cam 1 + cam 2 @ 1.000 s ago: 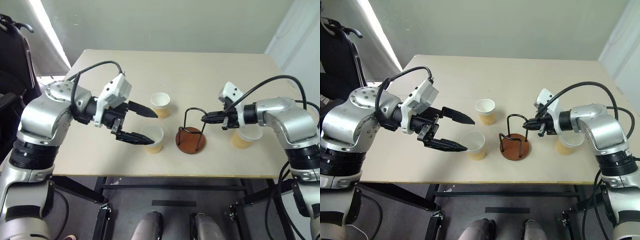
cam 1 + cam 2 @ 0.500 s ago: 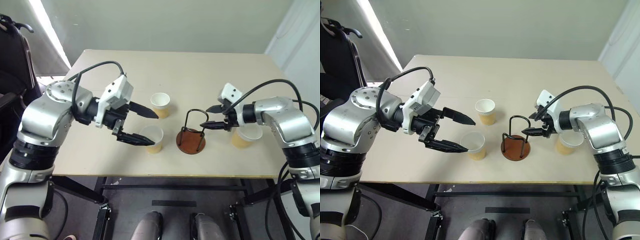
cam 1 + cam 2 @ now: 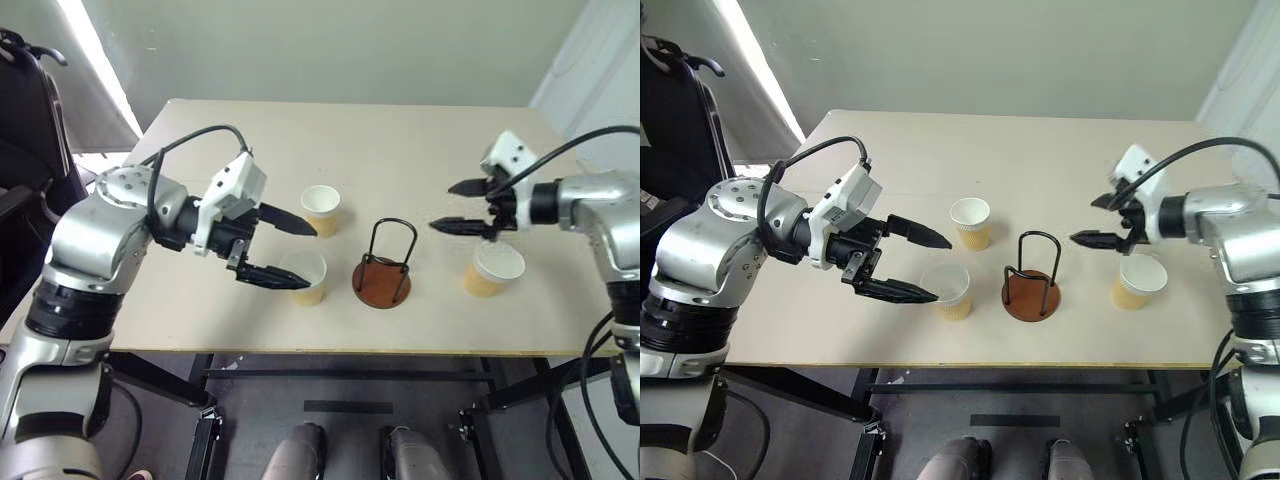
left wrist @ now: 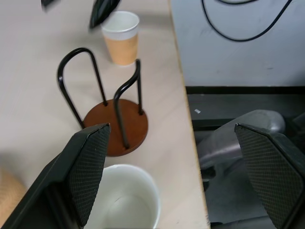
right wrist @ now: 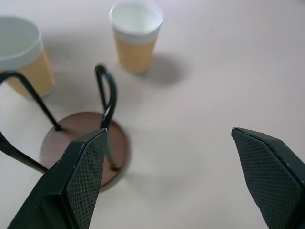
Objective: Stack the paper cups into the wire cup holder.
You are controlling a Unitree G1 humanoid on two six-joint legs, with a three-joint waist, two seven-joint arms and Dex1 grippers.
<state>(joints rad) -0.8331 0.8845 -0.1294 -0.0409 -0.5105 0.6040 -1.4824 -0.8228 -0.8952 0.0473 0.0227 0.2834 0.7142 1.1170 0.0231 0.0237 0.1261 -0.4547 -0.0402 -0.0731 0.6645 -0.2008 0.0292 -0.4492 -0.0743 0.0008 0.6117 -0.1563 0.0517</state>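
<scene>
The left gripper (image 3: 290, 250) has its two black fingers spread wide in the air well above the near cup (image 3: 304, 277), not squeezing. The right gripper (image 3: 458, 207) is spread as well, holding nothing, hanging above the table (image 3: 420, 140) between the wire holder (image 3: 383, 266) and the right-hand cup (image 3: 493, 270).

All three cups stand upright on the table: the near one just left of the holder, a second (image 3: 321, 209) a little farther back, the third off to the holder's right. The holder is empty, its brown disc flat and its wire loops upright.

To my eye the step in hand is the right arm's grab for the right-hand cup. It would go best with the fingers squared across the cup's upper wall and closed gently, since thin paper will buckle. The holder sits close, so the lift wants to go straight up before swinging over the loops.
</scene>
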